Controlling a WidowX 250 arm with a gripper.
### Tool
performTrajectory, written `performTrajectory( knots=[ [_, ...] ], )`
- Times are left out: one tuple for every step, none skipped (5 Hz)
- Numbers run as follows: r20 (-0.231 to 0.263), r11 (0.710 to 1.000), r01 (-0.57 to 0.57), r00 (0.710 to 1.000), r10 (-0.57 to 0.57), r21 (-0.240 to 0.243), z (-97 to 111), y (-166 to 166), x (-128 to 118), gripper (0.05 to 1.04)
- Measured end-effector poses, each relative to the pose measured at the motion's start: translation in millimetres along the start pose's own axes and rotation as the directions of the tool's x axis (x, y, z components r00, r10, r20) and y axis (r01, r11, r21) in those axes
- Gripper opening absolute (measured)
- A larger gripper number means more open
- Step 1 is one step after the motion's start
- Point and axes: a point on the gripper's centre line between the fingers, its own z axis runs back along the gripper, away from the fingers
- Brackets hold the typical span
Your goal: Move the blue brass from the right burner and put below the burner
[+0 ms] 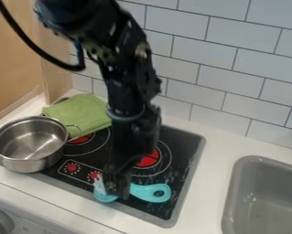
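Looks nearly done: see the blue brush (143,192) on the stovetop (186,155), just near of the right burner (149,158). Can't tell whether the gripper (116,189), down at the brush's middle, is clenched or released. Probably only retreat left, plus release if that isn't done yet.

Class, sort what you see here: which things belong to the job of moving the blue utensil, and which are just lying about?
Part of the job:
blue utensil, below the right burner
black gripper, at the utensil
stovetop, under the utensil

Just lying about:
metal pot, at the picture's left
green cloth, beside the pot
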Motion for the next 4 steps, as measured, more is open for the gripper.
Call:
performTrajectory(
  knots=[
    [0.042, 0.999, -0.011, 0.999, 0.010, 0.035, 20, 0, -1, 1.000],
    [0.071, 0.996, -0.041, 0.997, 0.035, 0.081, 40, -1, -5, 1.000],
    [0.083, 0.967, -0.196, 0.979, 0.184, 0.163, 56, 6, -10, 1.000],
    [0.087, 0.964, -0.209, 0.977, 0.197, 0.165, 56, 6, -10, 1.000]
  ],
)
